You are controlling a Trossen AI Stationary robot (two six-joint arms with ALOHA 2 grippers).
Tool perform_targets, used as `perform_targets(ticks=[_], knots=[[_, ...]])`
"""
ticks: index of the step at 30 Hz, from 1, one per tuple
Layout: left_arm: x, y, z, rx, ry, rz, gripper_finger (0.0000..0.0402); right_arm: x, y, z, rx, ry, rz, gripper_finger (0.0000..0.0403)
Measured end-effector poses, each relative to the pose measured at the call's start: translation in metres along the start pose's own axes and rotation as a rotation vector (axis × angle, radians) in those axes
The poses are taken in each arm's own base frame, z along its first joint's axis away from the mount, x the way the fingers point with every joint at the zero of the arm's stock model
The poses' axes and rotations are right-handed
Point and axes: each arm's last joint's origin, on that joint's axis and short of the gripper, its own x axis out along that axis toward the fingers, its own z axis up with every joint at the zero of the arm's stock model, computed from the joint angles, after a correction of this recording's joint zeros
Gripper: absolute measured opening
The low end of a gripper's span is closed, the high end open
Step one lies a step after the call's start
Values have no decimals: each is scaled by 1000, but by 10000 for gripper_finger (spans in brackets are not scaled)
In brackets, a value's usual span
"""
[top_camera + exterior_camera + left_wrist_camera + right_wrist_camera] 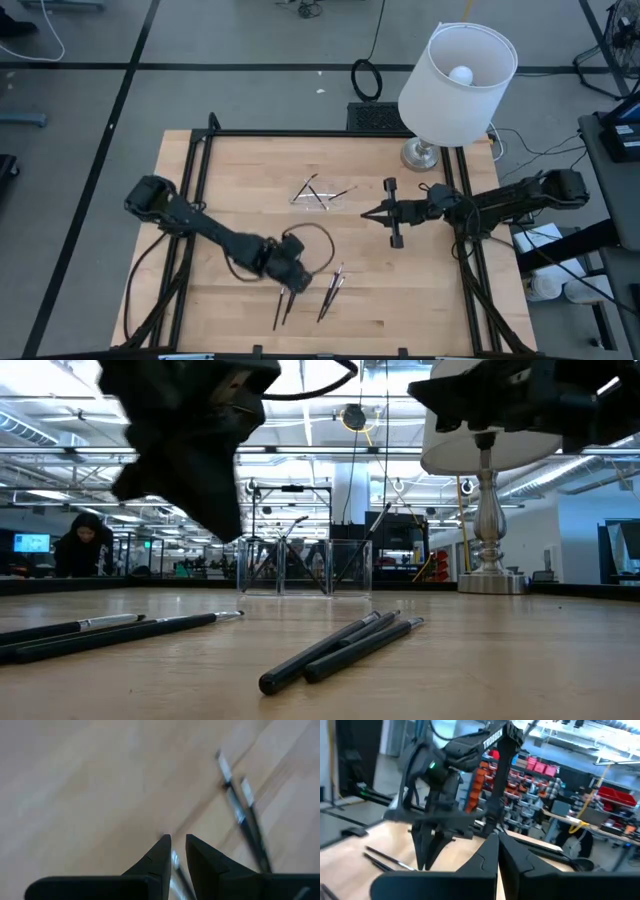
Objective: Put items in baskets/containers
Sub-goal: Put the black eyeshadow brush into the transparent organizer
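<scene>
High view: your left gripper [290, 285] hangs over the near middle of the table [240, 180], directly above a pair of brushes [282, 308] lying side by side. A group of three lies just beside it toward your right. The clear container [318, 193] sits well apart, toward the far middle, with a few brushes already leaning in it. Your right gripper [386, 213] waits to the right of the container, near the lamp [455, 85].

Low view: the group of three lies flat in front, the first pair [110, 630] off to one side, the container [303, 567] upright behind them. The sticks look thin, stiff and light, with smooth round barrels that will probably roll or skid if you nudge them.

Left wrist view: the fingers [156, 861] stand slightly apart with a narrow gap. A pale brush tip [174, 858] shows in that gap; blur keeps you from telling whether it is pinched or merely below.

Right wrist view: the jaws are pressed together, holding nothing.

Handling: take one stick across the barrel near its middle, jaws square to its length, so that it stays level and does not swing.
</scene>
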Motion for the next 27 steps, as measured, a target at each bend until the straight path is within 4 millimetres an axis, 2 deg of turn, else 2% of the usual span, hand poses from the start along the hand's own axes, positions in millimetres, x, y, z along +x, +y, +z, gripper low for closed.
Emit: perform_targets(ticks=[4, 10, 15, 19, 27], knots=[[6, -15, -8, 12, 35, 120, 65, -2, 7, 2, 20, 30, 38, 0], [25, -33, -1, 73, 137, 235, 65, -3, 17, -1, 33, 81, 97, 0], [36, -44, 11, 122, 136, 240, 66, -3, 24, 0, 36, 82, 131, 0], [38, -43, 18, 119, 152, 231, 84, -3, 26, 1, 36, 83, 143, 0], [42, -30, 30, 54, 215, 282, 161, -4, 27, -1, 31, 104, 146, 0]])
